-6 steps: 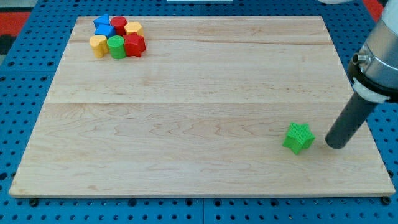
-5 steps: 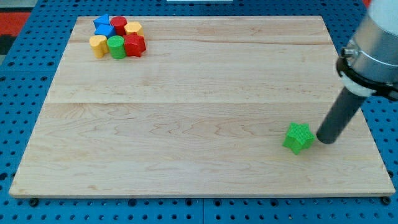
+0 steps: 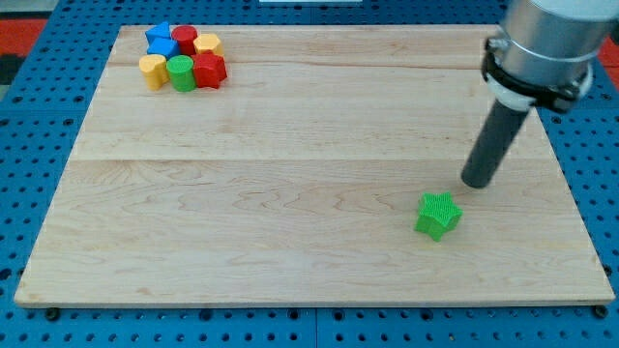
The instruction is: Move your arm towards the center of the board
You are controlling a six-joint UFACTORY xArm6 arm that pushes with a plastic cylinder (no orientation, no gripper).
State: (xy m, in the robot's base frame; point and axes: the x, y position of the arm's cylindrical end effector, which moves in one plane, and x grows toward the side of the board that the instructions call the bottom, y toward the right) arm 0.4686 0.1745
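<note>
My tip point(image 3: 476, 181) rests on the wooden board point(image 3: 290, 193) at the view's right, a little above and to the right of a green star block point(image 3: 437, 215), with a small gap between them. The dark rod rises from the tip toward the view's upper right. A cluster of blocks sits at the board's top left, far from the tip: a blue block point(image 3: 161, 41), a blue block, a red cylinder point(image 3: 184, 40), a yellow block point(image 3: 207, 44), a yellow block point(image 3: 152, 70), a green cylinder point(image 3: 180, 72) and a red block point(image 3: 209, 69).
The board lies on a blue pegboard table point(image 3: 39, 145). The arm's grey body point(image 3: 542, 43) hangs over the board's upper right corner.
My tip has moved up and to the left. The green star block has slid to the left and slightly down, away from where it lay beside the tip.
</note>
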